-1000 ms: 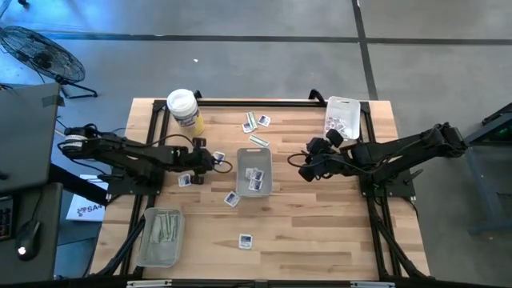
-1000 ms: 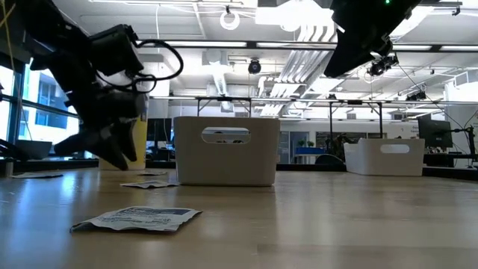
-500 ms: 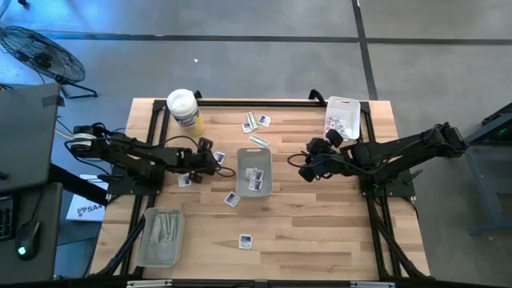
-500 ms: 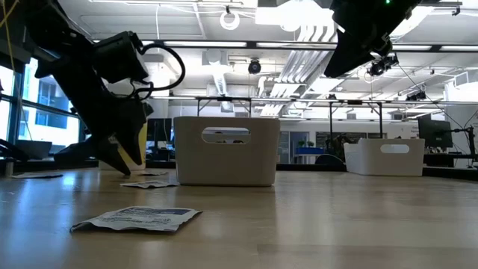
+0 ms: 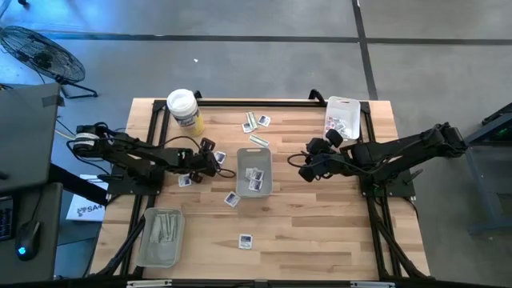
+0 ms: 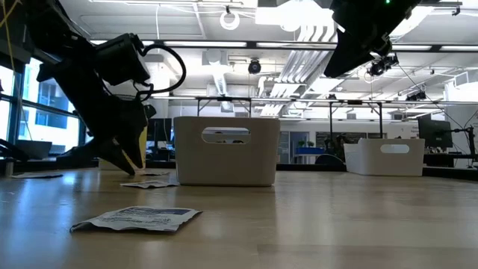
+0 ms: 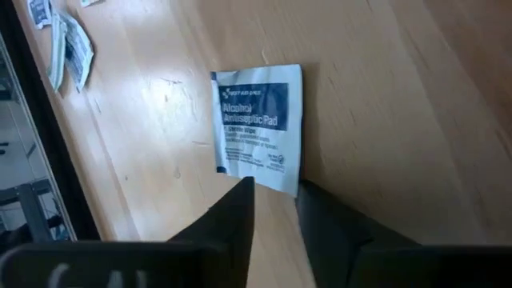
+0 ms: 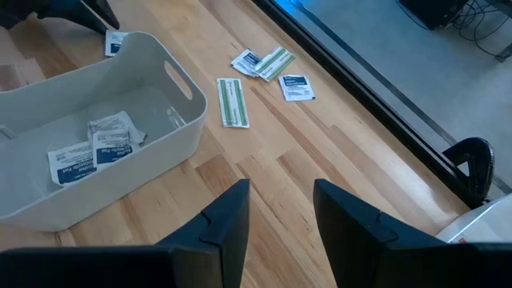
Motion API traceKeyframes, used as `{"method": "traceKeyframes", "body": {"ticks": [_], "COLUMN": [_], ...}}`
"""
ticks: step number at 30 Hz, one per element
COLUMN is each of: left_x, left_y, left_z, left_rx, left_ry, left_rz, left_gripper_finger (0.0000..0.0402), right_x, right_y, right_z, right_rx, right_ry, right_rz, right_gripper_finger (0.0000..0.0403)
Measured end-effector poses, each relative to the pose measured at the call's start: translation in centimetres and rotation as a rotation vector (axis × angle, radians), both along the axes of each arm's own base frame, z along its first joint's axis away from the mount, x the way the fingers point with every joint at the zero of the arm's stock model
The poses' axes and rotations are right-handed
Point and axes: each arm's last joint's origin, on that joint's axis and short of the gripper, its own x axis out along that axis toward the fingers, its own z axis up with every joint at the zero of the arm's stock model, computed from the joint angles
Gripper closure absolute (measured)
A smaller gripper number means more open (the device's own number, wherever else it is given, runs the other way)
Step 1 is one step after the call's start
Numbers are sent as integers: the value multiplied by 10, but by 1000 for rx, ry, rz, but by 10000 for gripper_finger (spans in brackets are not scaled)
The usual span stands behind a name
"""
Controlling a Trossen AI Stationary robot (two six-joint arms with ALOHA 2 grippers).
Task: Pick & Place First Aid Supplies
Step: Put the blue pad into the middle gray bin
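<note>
Nearest the low camera, one white packet with blue print lies flat and a little crumpled on the tabletop, alone at the front; from above it is the packet near the front edge, with a clear tray of pale green strips off toward the front left corner. Farther in, another packet lies just in front of the white bin at the tabletop's middle, and two or three packets rest on the bin's floor. Left of the bin, the left tool is down at the wood, and its wrist camera shows its two dark fingers partly spread, with the lower edge of an antiseptic pad packet between their tips; the packet lies flat on the wood, and I cannot tell whether the tips already pinch it. More packets lie beside that tool. Right of the bin, the right tool hangs above the wood with its fingers spread and nothing between them. Beyond the bin, a green strip lies alone, then a small cluster of packets and a strip. At the far edge stand a white-lidded tub on the left and a second clear tray holding packets on the right.
</note>
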Motion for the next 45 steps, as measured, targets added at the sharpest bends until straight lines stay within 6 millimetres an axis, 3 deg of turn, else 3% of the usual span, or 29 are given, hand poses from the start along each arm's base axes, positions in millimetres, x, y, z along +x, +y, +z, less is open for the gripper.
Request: {"method": "traceKeyframes", "body": {"ticks": [9,17,25,30,37,45], "left_x": [6,16,33,30,41,84], "left_y": [1,-3,-36,-61,-81,-84], "left_z": [-7,1,36,70,119,110], "left_rx": [22,84,166,187,145,104], "left_ry": [-24,-61,-59,-27,-192,-298], "left_rz": [12,37,-3,37,85,-38], "left_gripper_finger": [392,400,401,401,401,401], "right_x": [0,1,0,-2,-3,2], "right_y": [0,1,8,22,42,57], "right_z": [0,0,-1,0,-2,-30], "right_rx": [6,32,56,38,58,97], "right_ry": [-4,-1,6,-1,-74,-174], "right_rz": [4,24,68,114,176,314], "right_gripper_finger": [270,270,270,270,270,270]}}
